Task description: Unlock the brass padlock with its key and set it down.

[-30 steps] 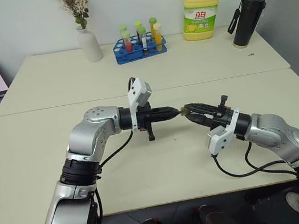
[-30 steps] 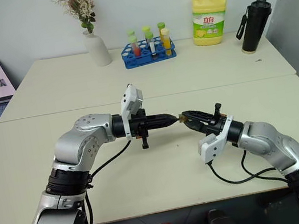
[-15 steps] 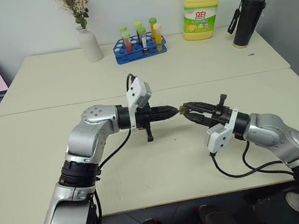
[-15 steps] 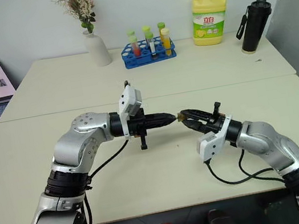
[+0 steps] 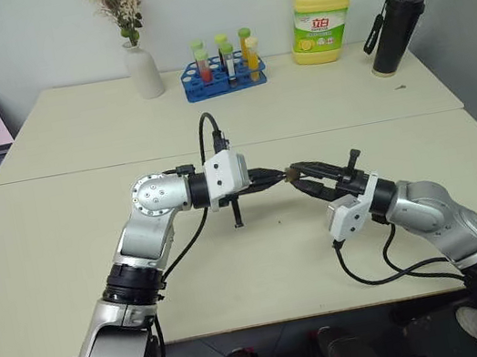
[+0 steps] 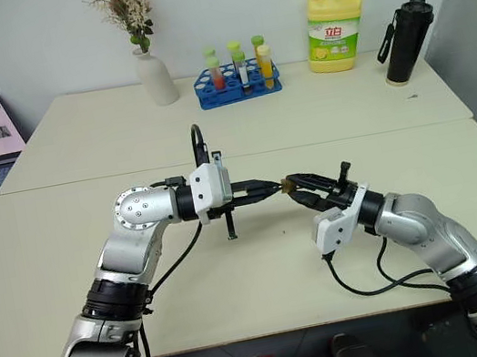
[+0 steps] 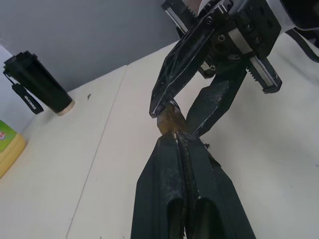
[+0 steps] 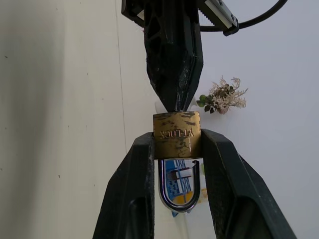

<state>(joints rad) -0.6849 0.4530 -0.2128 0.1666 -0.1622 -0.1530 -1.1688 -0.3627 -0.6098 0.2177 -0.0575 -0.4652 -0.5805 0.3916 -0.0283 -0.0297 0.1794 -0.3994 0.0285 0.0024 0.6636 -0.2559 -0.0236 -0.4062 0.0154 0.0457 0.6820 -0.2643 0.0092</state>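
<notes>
Pincer-wise: left pincer (image 7: 175,137) pressed together, tip against brass padlock (image 8: 176,134), rolled about its axis since a second ago; likely key turning. Right pincer (image 8: 177,144) pinching padlock above desk (image 5: 67,255) middle, shackle seemingly not yet sprung.

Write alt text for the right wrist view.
The right hand clamps the brass padlock between its two black fingers, silver shackle pointing back toward the camera. The shut left hand meets the padlock's far end, above a cream table.
</notes>
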